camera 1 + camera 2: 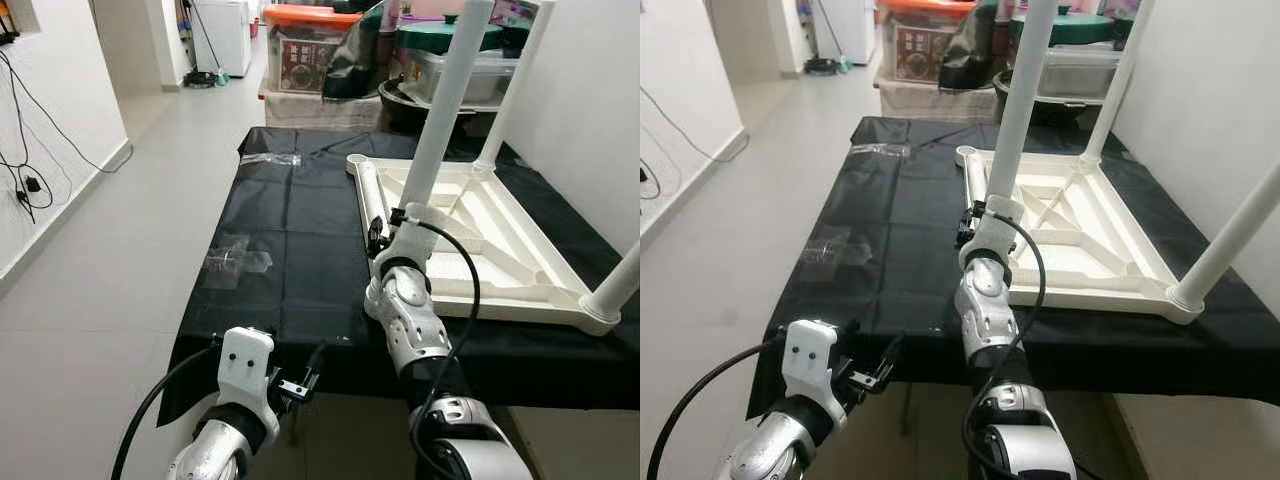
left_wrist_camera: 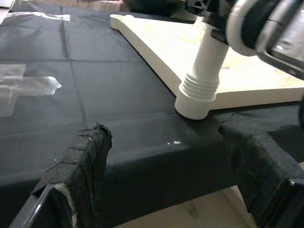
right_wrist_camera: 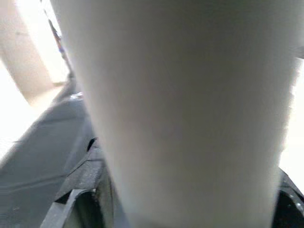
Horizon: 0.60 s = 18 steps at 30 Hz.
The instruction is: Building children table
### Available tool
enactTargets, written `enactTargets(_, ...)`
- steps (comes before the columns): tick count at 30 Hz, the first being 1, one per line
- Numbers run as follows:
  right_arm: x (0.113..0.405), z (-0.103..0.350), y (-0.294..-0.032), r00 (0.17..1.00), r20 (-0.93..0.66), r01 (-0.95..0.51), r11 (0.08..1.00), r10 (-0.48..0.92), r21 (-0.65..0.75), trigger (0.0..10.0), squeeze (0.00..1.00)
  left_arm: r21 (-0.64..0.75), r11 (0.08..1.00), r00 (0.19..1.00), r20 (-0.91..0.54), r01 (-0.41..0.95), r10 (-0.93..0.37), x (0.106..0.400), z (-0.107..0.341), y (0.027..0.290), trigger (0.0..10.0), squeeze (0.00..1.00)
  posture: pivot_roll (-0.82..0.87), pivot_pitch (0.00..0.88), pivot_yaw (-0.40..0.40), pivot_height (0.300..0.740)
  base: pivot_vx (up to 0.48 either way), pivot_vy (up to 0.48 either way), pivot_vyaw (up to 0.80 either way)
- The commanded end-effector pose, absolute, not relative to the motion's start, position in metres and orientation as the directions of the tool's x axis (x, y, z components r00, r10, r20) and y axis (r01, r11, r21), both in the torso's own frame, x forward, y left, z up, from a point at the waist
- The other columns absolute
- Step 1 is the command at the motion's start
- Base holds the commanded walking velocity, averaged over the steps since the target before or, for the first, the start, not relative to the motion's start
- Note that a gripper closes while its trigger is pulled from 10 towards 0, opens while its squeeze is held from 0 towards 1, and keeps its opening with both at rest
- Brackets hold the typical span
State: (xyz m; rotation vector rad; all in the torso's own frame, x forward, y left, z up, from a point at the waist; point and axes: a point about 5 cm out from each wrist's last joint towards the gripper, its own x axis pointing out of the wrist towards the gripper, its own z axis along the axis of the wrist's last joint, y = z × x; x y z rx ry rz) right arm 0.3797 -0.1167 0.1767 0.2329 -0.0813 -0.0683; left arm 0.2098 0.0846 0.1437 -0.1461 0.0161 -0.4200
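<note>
Left end effector [image 1: 300, 385]: idle, fingers apart, empty, at black-covered counter [image 1: 290, 250] edge. Right end effector [image 1: 385, 232]: clamped on white plastic cylindrical leg [image 1: 445, 110]; keep it vertical while seating into upturned white plastic tabletop [image 1: 500, 250].

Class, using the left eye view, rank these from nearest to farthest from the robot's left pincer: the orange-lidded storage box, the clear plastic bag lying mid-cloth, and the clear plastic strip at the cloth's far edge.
From the left pincer at the cloth's near edge:
1. Clear plastic bag, mid-cloth, on the left side.
2. Clear plastic strip, at the cloth's far left edge.
3. Orange-lidded storage box, beyond the cloth at the back.
</note>
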Motion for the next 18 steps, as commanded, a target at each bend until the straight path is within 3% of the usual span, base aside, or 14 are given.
enactTargets(1, 0.379, 0.179, -0.116, 0.991, 0.129, -0.075, 0.964, 0.043, 0.254, 10.0, 0.00, -0.150, 0.902, 0.913, 0.007, 0.405, -0.408, 0.212, 0.140, 0.084, 10.0, 0.00, 0.16, 0.000, -0.054, 0.740, 0.000, 0.000, 0.00)
enactTargets(2, 0.383, 0.180, -0.121, 0.970, 0.143, -0.224, 0.945, 0.194, 0.236, 10.0, 0.00, -0.153, 0.900, 0.912, 0.006, 0.407, -0.411, 0.213, 0.138, 0.084, 10.0, 0.00, 0.15, 0.000, -0.051, 0.740, 0.000, 0.000, 0.00)
enactTargets(3, 0.383, 0.180, -0.121, 0.970, 0.143, -0.224, 0.945, 0.194, 0.236, 10.0, 0.00, -0.153, 0.900, 0.912, 0.006, 0.407, -0.411, 0.213, 0.138, 0.084, 10.0, 0.00, 0.15, 0.000, -0.051, 0.740, 0.000, 0.000, 0.00)
enactTargets(6, 0.388, 0.187, -0.131, 0.878, 0.124, -0.479, 0.846, 0.463, 0.232, 10.0, 0.00, -0.150, 0.896, 0.906, 0.006, 0.419, -0.423, 0.214, 0.136, 0.083, 10.0, 0.00, 0.15, 0.000, -0.050, 0.740, 0.000, 0.000, 0.00)
enactTargets(8, 0.389, 0.190, -0.133, 0.853, 0.121, -0.521, 0.821, 0.507, 0.233, 10.0, 0.00, -0.149, 0.895, 0.905, 0.006, 0.421, -0.425, 0.214, 0.136, 0.083, 10.0, 0.00, 0.15, 0.000, -0.049, 0.740, 0.000, 0.000, 0.00)
enactTargets(9, 0.389, 0.194, -0.132, 0.798, 0.118, -0.601, 0.767, 0.591, 0.222, 10.0, 0.00, -0.148, 0.894, 0.904, 0.007, 0.423, -0.426, 0.214, 0.136, 0.083, 10.0, 0.00, 0.16, 0.000, -0.048, 0.740, 0.000, 0.000, 0.00)
enactTargets(10, 0.388, 0.201, -0.126, 0.690, 0.103, -0.720, 0.664, 0.717, 0.201, 10.0, 0.00, -0.149, 0.894, 0.905, 0.009, 0.423, -0.426, 0.214, 0.136, 0.083, 10.0, 0.00, 0.17, 0.000, -0.055, 0.740, 0.000, 0.000, 0.00)
enactTargets(11, 0.388, 0.201, -0.126, 0.690, 0.103, -0.720, 0.664, 0.717, 0.201, 10.0, 0.00, -0.149, 0.894, 0.905, 0.009, 0.423, -0.426, 0.214, 0.136, 0.083, 10.0, 0.00, 0.17, 0.000, -0.055, 0.740, 0.000, 0.000, 0.00)
enactTargets(12, 0.386, 0.204, -0.120, 0.608, 0.088, -0.788, 0.586, 0.789, 0.189, 10.0, 0.00, -0.149, 0.894, 0.905, 0.009, 0.422, -0.426, 0.213, 0.137, 0.083, 10.0, 0.00, 0.17, 0.000, -0.055, 0.740, 0.000, 0.000, 0.00)
enactTargets(14, 0.385, 0.206, -0.116, 0.556, 0.078, -0.824, 0.536, 0.828, 0.184, 10.0, 0.00, -0.149, 0.894, 0.905, 0.010, 0.422, -0.426, 0.213, 0.137, 0.083, 10.0, 0.00, 0.17, 0.000, -0.055, 0.740, 0.000, 0.000, 0.00)
enactTargets(15, 0.382, 0.205, -0.107, 0.456, 0.042, -0.882, 0.445, 0.889, 0.153, 10.0, 0.00, -0.151, 0.894, 0.905, 0.010, 0.423, -0.426, 0.212, 0.137, 0.083, 10.0, 0.00, 0.18, 0.000, -0.059, 0.740, 0.000, 0.000, 0.00)
enactTargets(16, 0.382, 0.205, -0.107, 0.456, 0.042, -0.882, 0.445, 0.889, 0.153, 10.0, 0.00, -0.151, 0.894, 0.905, 0.010, 0.423, -0.426, 0.212, 0.137, 0.083, 10.0, 0.00, 0.18, 0.000, -0.059, 0.740, 0.000, 0.000, 0.00)
enactTargets(17, 0.379, 0.204, -0.101, 0.370, 0.008, -0.921, 0.366, 0.929, 0.131, 10.0, 0.00, -0.152, 0.892, 0.904, 0.013, 0.425, -0.428, 0.211, 0.137, 0.082, 10.0, 0.00, 0.20, 0.000, -0.074, 0.740, 0.000, 0.000, 0.00)
enactTargets(18, 0.379, 0.204, -0.101, 0.370, 0.008, -0.921, 0.366, 0.929, 0.131, 10.0, 0.00, -0.152, 0.892, 0.904, 0.013, 0.425, -0.428, 0.211, 0.137, 0.082, 10.0, 0.00, 0.20, 0.000, -0.074, 0.740, 0.000, 0.000, 0.00)
